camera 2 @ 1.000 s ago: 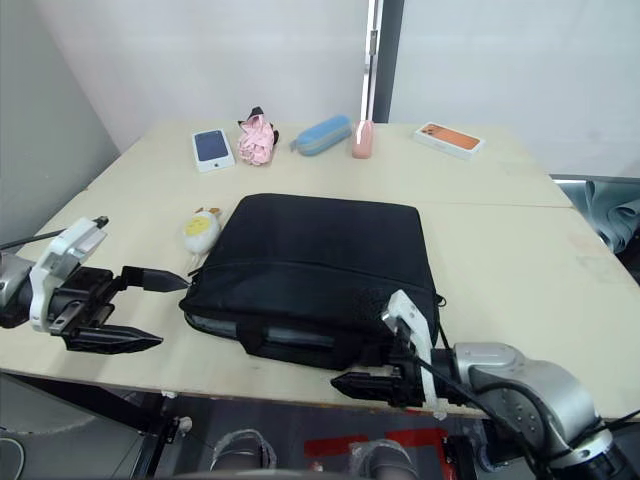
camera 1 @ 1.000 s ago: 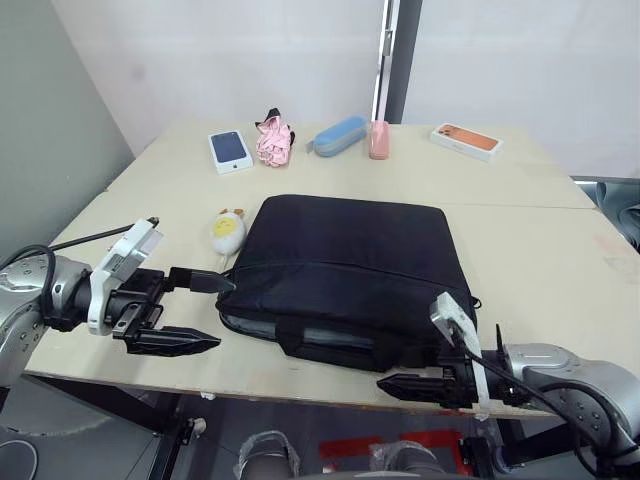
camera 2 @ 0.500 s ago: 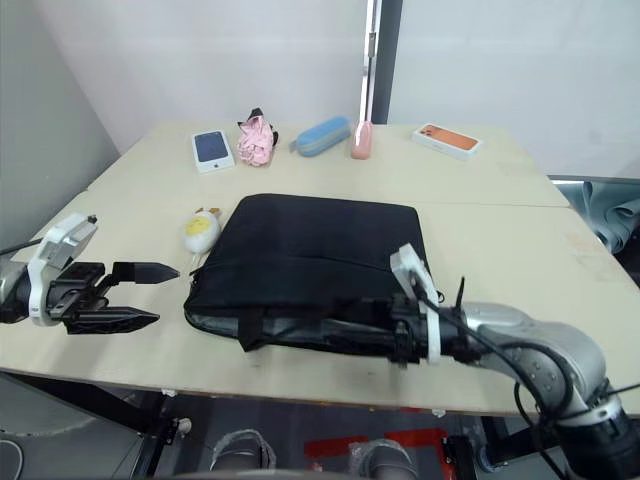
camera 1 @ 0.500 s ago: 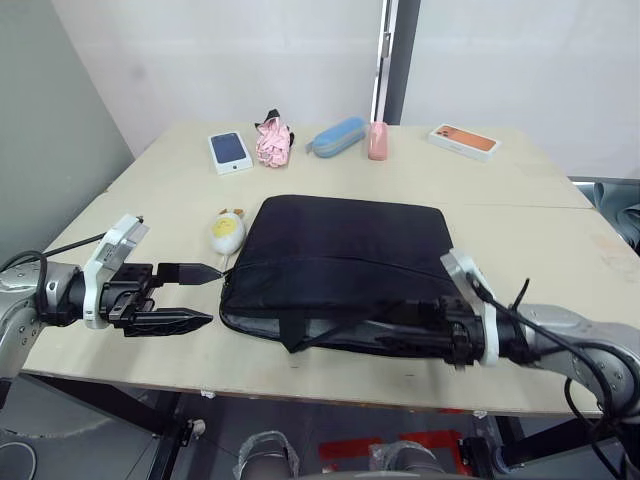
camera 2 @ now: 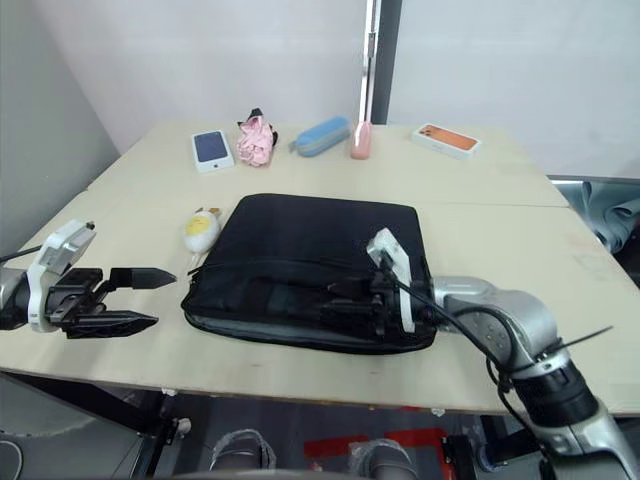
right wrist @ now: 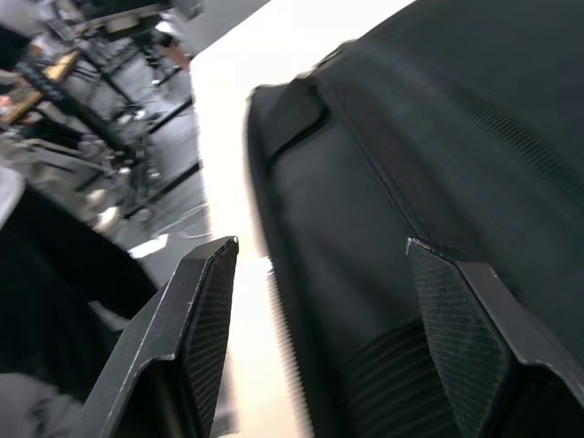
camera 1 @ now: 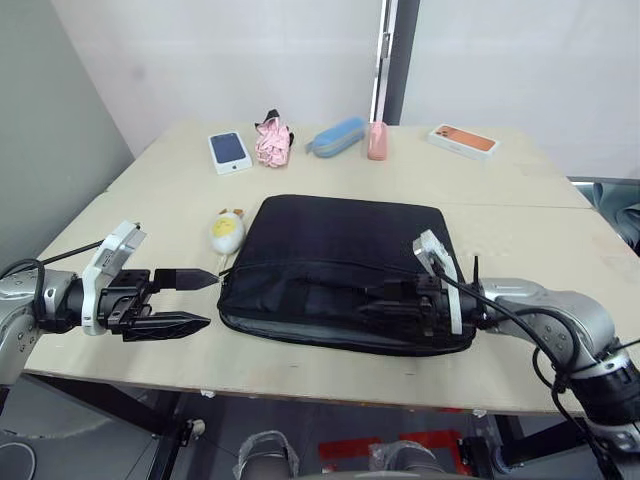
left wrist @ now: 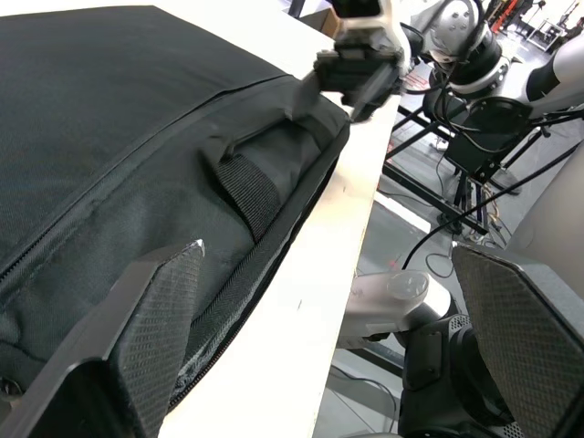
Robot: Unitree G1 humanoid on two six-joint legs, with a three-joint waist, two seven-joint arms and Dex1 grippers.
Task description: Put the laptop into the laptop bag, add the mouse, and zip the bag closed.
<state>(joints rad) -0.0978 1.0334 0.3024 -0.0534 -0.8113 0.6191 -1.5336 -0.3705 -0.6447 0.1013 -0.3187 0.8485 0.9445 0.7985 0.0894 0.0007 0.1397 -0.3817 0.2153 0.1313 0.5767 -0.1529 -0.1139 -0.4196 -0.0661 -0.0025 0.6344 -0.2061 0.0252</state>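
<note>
Right hand [camera 1: 385,297] open over laptop bag [camera 1: 340,255] front | left hand [camera 1: 195,300] open, just beside bag

Laptop bag [camera 1: 345,265]: big black fabric case, lying flat on the worktop [camera 1: 520,240] near its front edge, pocket side w/ strap handles facing front. Zip edge looks partly open, hard to tell. Laptop, mouse: can't make out.

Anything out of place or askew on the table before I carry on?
Nothing stands out. The flat black fabric laptop bag lies flat, slightly angled to the table's near edge, fully on the light wooden table. The small yellow-and-white plush toy rests beside its far left corner.
</note>
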